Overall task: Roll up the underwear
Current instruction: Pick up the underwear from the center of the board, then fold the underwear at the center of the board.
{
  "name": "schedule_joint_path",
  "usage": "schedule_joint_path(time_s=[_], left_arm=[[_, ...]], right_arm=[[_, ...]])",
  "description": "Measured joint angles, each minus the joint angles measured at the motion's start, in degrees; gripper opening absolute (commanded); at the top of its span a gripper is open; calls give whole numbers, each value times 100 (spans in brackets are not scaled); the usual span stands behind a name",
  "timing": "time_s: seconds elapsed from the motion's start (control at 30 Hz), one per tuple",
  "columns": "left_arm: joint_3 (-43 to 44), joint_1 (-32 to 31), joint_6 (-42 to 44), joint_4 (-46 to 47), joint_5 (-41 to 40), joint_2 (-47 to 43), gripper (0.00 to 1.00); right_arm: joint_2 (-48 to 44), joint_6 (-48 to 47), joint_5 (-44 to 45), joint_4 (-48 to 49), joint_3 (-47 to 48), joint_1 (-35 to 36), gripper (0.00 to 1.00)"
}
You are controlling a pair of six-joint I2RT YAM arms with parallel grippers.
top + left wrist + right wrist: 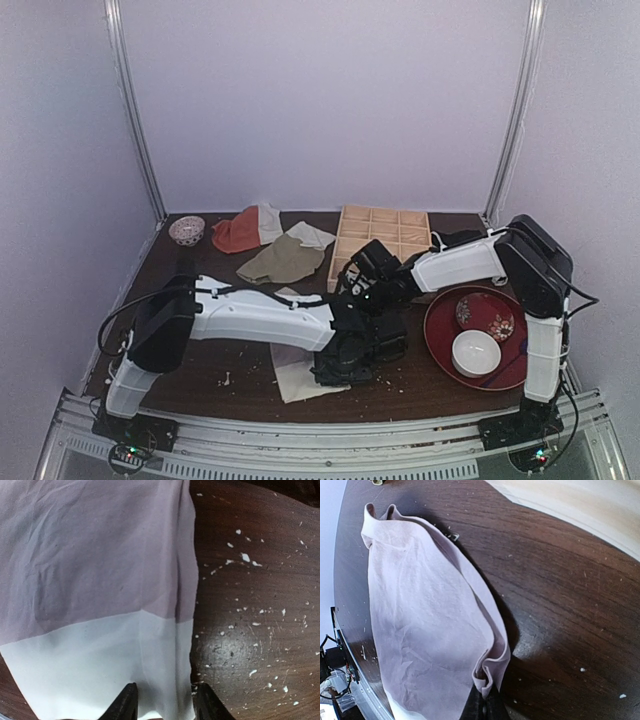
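The underwear (295, 378) lies at the table's front middle, mostly hidden under both arms in the top view; only its white waistband and some of its mauve cloth show there. In the left wrist view its mauve cloth (100, 555) fills the upper left, with the white waistband below. My left gripper (345, 362) (166, 705) is open, its fingers set apart either side of the waistband's right edge. My right gripper (362, 290) (482, 705) is shut on a bunched fold of the mauve underwear (420, 620) at its far edge, which is lifted a little off the table.
A wooden compartment box (380, 240) stands behind the grippers. A red plate (435, 335) at the right holds a white bowl (476, 352) and a patterned bowl (485, 315). An olive cloth (280, 260), an orange-red and white cloth (245, 230) and a small bowl (187, 230) lie at the back left. White crumbs (245, 557) dot the table.
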Motion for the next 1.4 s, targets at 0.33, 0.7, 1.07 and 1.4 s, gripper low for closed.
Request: schedule_joint_path(time_s=[0.33, 0.7, 1.07, 1.4], left_arm=[[-175, -109, -81, 356, -168, -4, 26], [-199, -109, -258, 341, -232, -9, 0], [-1307, -107, -269, 822, -271, -859, 0], [-3484, -35, -420, 2194, -219, -2625, 0]], right_arm=[[31, 33, -94, 122, 0, -28, 0], [31, 37, -94, 127, -2, -28, 0], [20, 37, -2, -79, 39, 11, 0], [-2, 125, 455, -861, 772, 452, 0]])
